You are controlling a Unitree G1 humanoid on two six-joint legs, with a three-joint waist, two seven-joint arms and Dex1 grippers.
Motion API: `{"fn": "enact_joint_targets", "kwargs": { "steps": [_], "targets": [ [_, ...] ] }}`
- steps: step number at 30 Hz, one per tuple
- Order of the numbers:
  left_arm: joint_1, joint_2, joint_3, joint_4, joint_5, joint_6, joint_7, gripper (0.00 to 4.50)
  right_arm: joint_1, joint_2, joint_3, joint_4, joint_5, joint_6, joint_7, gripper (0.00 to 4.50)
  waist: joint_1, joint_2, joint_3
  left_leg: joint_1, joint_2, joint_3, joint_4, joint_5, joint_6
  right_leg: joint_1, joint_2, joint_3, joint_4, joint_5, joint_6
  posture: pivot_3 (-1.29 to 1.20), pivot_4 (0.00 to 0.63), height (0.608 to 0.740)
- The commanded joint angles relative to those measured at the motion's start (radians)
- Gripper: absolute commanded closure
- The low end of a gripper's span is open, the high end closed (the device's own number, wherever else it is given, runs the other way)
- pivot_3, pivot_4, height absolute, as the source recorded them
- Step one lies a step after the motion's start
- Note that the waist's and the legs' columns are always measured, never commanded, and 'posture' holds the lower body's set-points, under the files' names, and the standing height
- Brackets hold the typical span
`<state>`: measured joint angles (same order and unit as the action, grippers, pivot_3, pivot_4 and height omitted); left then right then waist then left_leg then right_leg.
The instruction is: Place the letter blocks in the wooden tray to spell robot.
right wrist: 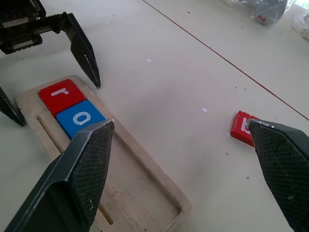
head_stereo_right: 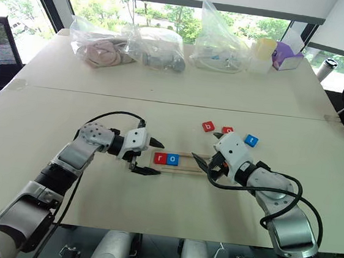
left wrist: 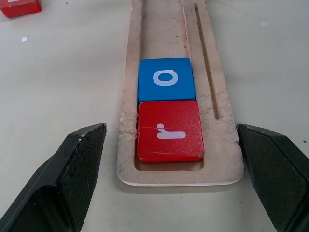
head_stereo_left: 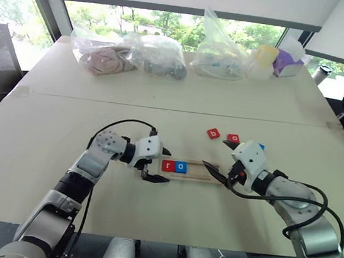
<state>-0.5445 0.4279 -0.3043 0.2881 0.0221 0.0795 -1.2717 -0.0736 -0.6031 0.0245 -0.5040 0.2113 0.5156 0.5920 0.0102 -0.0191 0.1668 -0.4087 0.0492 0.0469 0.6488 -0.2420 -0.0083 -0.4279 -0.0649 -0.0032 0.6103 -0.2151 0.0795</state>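
Straddling the wooden tray [left wrist: 219,145] end, the empty left claw [left wrist: 174,169] gapes around the red r block [left wrist: 169,130]

clear plastic bags [head_stereo_left: 158,55] line the table's [head_stereo_left: 35,145] far edge.

Left wrist view. The wooden tray [left wrist: 219,159], a pale strip with raised rails and a narrow slot along one rail, lies on the light worktop [left wrist: 67,82], its rounded end nearest the camera. Two letter blocks sit in its channel, touching: a red "r" block [left wrist: 169,130] at the end and a blue "o" block [left wrist: 166,79] just beyond it. The left hand [left wrist: 169,186] is spread wide, one black finger [left wrist: 67,179] on each side of the tray's end, the right one close against it. Another red block [left wrist: 19,7] lies apart at the frame's corner.
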Motion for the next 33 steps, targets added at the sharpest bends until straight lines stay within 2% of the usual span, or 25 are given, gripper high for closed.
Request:
{"fn": "enact_joint_targets", "kwargs": {
  "steps": [1, 11, 17, 21, 24, 27, 33],
  "targets": [
    [0.052, 0.048, -0.064, 0.055, 0.052, 0.013, -0.011, 0.03, -0.018, 0.004, -0.007, -0.012, 0.002, -0.017, 0.001, 0.00, -0.004, 0.000, 0.000, 0.000, 0.000, 0.000, 0.000, 0.000, 0.000, 0.000, 0.000, 0.000, 0.000, 0.000, 0.000, 0.00, 0.150, 0.740],
    [0.142, 0.247, 0.012, -0.002, -0.030, 0.040, -0.036, 0.03, -0.050, 0.009, 0.016, 0.022, 0.000, -0.034, 0.018, 0.00, -0.052, 0.000, 0.000, 0.003, 0.004, -0.002, -0.004, 0.000, 0.001, -0.002, 0.005, 0.000, 0.003, -0.001, -0.002, 0.00, 0.150, 0.740],
    [0.194, 0.317, 0.079, -0.063, -0.096, 0.064, -0.011, 0.03, -0.079, 0.016, 0.034, 0.046, -0.001, -0.046, 0.027, 0.00, -0.057, 0.000, 0.000, 0.009, 0.005, -0.004, -0.008, 0.000, 0.001, -0.003, 0.007, 0.000, 0.003, 0.000, -0.005, 0.00, 0.150, 0.740],
    [0.219, 0.279, 0.210, -0.140, -0.242, 0.109, 0.045, 0.03, -0.117, 0.050, 0.047, 0.091, -0.029, -0.041, -0.020, 0.00, -0.055, -0.001, 0.001, 0.014, 0.004, -0.001, -0.015, 0.000, 0.001, -0.004, 0.005, 0.000, 0.003, 0.000, -0.005, 0.00, 0.150, 0.740],
    [0.235, 0.258, 0.305, -0.214, -0.361, 0.175, 0.075, 0.03, -0.159, 0.100, 0.043, 0.129, -0.039, -0.005, -0.073, 0.00, -0.052, -0.003, 0.001, 0.010, 0.004, -0.001, -0.016, 0.000, 0.001, -0.008, 0.005, 0.000, 0.003, 0.000, -0.006, 0.00, 0.150, 0.740],
    [0.250, 0.243, 0.360, -0.284, -0.426, 0.216, 0.107, 0.03, -0.198, 0.140, 0.040, 0.161, -0.044, 0.035, -0.111, 0.00, -0.047, -0.002, 0.001, -0.001, 0.003, -0.001, -0.014, 0.000, 0.000, -0.017, 0.005, 0.000, 0.004, 0.003, -0.009, 0.00, 0.150, 0.740],
    [0.264, 0.215, 0.422, -0.447, -0.542, 0.339, 0.205, 0.03, -0.319, 0.249, 0.038, 0.238, -0.018, 0.175, -0.185, 0.00, -0.028, -0.003, 0.001, -0.001, 0.002, 0.000, -0.014, 0.000, 0.000, -0.016, 0.004, 0.000, 0.004, 0.002, -0.007, 0.00, 0.150, 0.740]
  ]
}}
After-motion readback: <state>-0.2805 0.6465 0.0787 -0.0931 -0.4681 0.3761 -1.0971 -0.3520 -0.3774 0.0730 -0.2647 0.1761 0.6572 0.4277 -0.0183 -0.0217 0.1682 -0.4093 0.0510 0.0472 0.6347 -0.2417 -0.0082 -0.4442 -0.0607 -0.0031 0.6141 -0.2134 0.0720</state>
